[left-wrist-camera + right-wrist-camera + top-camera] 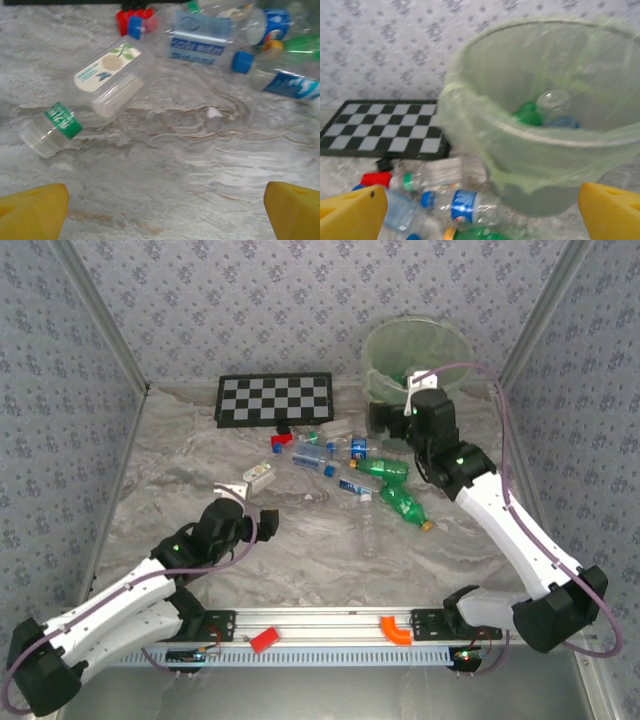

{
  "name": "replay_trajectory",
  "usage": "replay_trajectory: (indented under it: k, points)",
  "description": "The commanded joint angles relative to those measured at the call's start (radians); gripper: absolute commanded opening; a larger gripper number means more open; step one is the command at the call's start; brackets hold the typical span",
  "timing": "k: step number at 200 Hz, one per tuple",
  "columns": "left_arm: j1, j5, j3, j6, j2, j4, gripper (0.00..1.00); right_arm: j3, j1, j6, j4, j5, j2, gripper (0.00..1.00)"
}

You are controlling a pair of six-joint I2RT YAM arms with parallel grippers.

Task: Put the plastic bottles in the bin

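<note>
Plastic bottles: most of the plastic bottles (384,469) lie in a loose heap mid-bench, several touching. One clear green-labelled bottle (90,95) lies apart at the heap's 9 o'clock. At least two already sit in the bin.
Bin: the bin (535,155) stands at the bench's 1 o'clock, with its bag liner loose over the rim.
Right pincer: we see the right pincer (480,202) spread apart and empty, just beside the bin at its 7 o'clock.
Left pincer: the left pincer (165,202) is also spread and empty, facing the green-labelled bottle.
Risk, bin: we judge a careless swing of the right arm could snag the liner or shove the light bin.
Risk, grip: crushed, smooth bottles may squirt out as the pincer shuts, and touching neighbours may be dragged along.
Risk, wrong pick: the red block (281,440) sits at the heap's 10 o'clock, by the chequered board (275,398), and could be caught by mistake.
Risk, arms: the left arm's route to the bin crosses the right arm's space, so we would watch for a clash.
</note>
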Motion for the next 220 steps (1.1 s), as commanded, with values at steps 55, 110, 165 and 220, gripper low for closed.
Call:
replay_trajectory:
  k: [55, 110, 165, 220]
  points:
    - [0.176, 0.021, 0.112, -0.002, 0.225, 0.007, 1.0, -0.344, 0.094, 0.071, 0.182, -0.122, -0.163, 1.0]
    - [0.333, 0.046, 0.202, 0.029, 0.421, 0.091, 1.0, -0.572, 0.091, 0.055, 0.398, -0.232, -0.229, 0.99]
    - [0.491, 0.231, 0.265, 0.047, 0.615, 0.232, 1.0, -0.672, 0.071, 0.091, 0.461, -0.264, -0.287, 1.0]
    - [0.529, 0.455, 0.265, 0.041, 0.723, 0.278, 1.0, -0.681, 0.062, 0.107, 0.457, -0.271, -0.313, 0.99]
